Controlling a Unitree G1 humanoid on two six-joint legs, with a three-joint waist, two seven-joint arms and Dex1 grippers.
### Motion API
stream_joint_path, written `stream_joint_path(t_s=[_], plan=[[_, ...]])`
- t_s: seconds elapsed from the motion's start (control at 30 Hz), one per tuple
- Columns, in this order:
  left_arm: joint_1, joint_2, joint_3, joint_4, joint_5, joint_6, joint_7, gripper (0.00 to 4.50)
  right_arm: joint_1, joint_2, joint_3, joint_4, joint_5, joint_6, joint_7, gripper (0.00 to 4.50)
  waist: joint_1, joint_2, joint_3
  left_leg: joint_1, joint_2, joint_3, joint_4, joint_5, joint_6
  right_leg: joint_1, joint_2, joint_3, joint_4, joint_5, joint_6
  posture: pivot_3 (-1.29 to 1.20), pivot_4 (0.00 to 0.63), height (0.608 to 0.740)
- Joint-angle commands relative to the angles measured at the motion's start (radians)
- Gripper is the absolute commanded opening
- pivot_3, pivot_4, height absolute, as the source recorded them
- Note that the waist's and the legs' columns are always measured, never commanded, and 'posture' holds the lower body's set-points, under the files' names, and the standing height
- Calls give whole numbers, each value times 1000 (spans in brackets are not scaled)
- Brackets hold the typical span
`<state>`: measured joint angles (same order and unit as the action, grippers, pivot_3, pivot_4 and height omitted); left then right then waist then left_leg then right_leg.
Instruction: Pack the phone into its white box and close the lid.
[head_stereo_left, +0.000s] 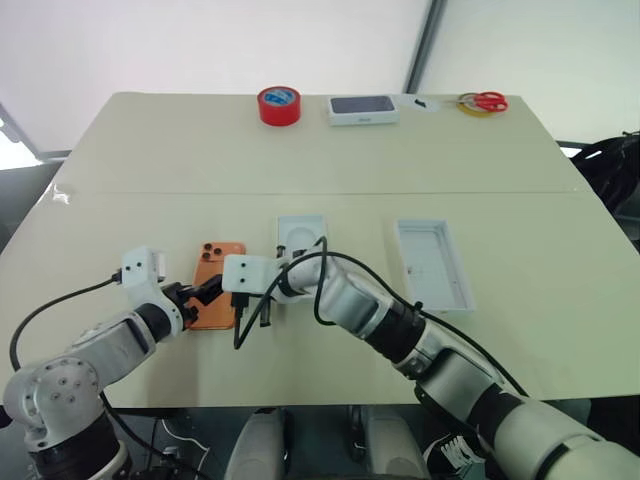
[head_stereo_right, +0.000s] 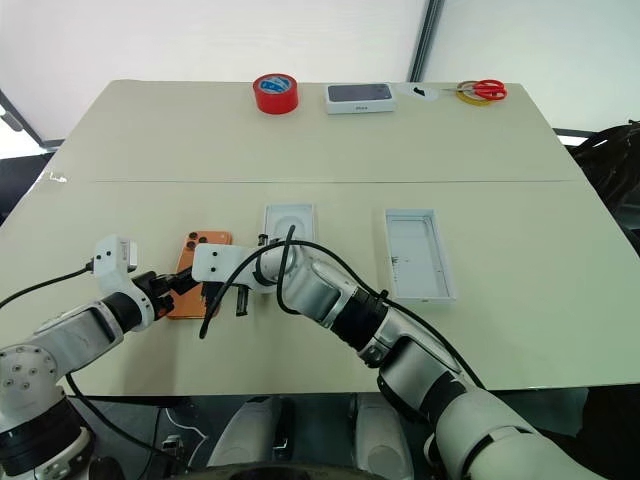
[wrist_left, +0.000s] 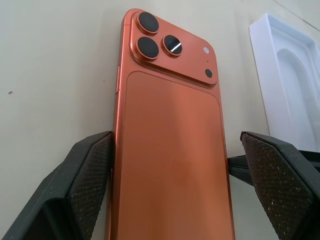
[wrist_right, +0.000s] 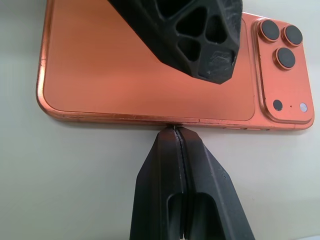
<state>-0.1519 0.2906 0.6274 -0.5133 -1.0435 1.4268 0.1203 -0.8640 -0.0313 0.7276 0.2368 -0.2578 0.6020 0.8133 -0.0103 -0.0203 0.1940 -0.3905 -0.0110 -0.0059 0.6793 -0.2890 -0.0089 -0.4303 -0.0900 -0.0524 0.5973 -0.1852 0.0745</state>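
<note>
The orange phone (head_stereo_left: 216, 265) lies back up on the table, its three lenses at the far end. My left gripper (wrist_left: 177, 137) is open and straddles the phone's near end, one finger (wrist_left: 85, 180) beside each long edge. My right gripper (wrist_right: 174, 131) is shut, holds nothing, and its tips touch the phone's right long edge. The white box (head_stereo_left: 300, 238), with a rounded recess, lies just right of the phone. The lid (head_stereo_left: 432, 262), a white tray with a pale floor, rests open side up further right.
At the table's far edge stand a red tape roll (head_stereo_left: 279, 105), a closed white phone box with a dark top (head_stereo_left: 363, 109), and red-handled scissors (head_stereo_left: 486, 101) with a yellow ring. The table's near edge runs beneath my arms.
</note>
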Motion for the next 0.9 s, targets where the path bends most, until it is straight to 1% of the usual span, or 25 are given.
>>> stream_joint_path(t_s=[0.03,0.17,0.3,0.5,0.7,0.77,0.8,0.83,0.9], plan=[[-13,-23,-6,9,-130,40,-14,4218,8,6,5,-22,-9,-10,1,0,0,0,0,0,0,0,0,0,0,0,0,0,0,0,0,0,150,738],[-20,1,29,38,-185,33,7,4218,16,7,6,-29,-13,-8,3,0,0,0,0,0,0,0,0,0,0,0,0,0,0,0,0,0,150,738],[-11,49,46,69,-250,24,21,4218,24,7,6,-39,-16,-5,5,0,-2,0,0,0,0,0,0,0,0,0,0,0,0,0,0,0,150,738],[18,125,20,99,-355,-7,53,4218,31,11,6,-43,-16,-4,5,0,-5,0,0,0,1,0,0,0,0,-1,0,0,0,0,0,0,150,738],[44,198,4,148,-440,-84,91,4218,41,9,7,-55,-17,1,4,0,-5,0,0,0,1,0,-1,0,0,-1,0,0,0,0,-1,0,150,738],[53,215,-8,161,-466,-110,102,3705,44,9,7,-58,-18,2,3,0,-6,0,0,0,1,0,-1,0,0,-1,0,0,0,0,-1,0,150,738],[58,223,-15,166,-478,-123,107,3362,45,8,7,-59,-18,2,2,0,-6,0,0,0,1,0,-1,0,0,-1,0,0,0,0,-1,0,150,738],[64,231,-22,170,-489,-136,112,2927,46,8,6,-61,-19,3,2,0,-5,0,0,0,1,0,-1,0,0,-2,0,0,0,0,-1,0,150,738],[74,248,-39,174,-510,-162,120,1895,47,6,4,-63,-20,5,0,0,-5,0,0,0,1,0,-1,0,0,-2,0,0,-1,0,-1,0,150,738]])
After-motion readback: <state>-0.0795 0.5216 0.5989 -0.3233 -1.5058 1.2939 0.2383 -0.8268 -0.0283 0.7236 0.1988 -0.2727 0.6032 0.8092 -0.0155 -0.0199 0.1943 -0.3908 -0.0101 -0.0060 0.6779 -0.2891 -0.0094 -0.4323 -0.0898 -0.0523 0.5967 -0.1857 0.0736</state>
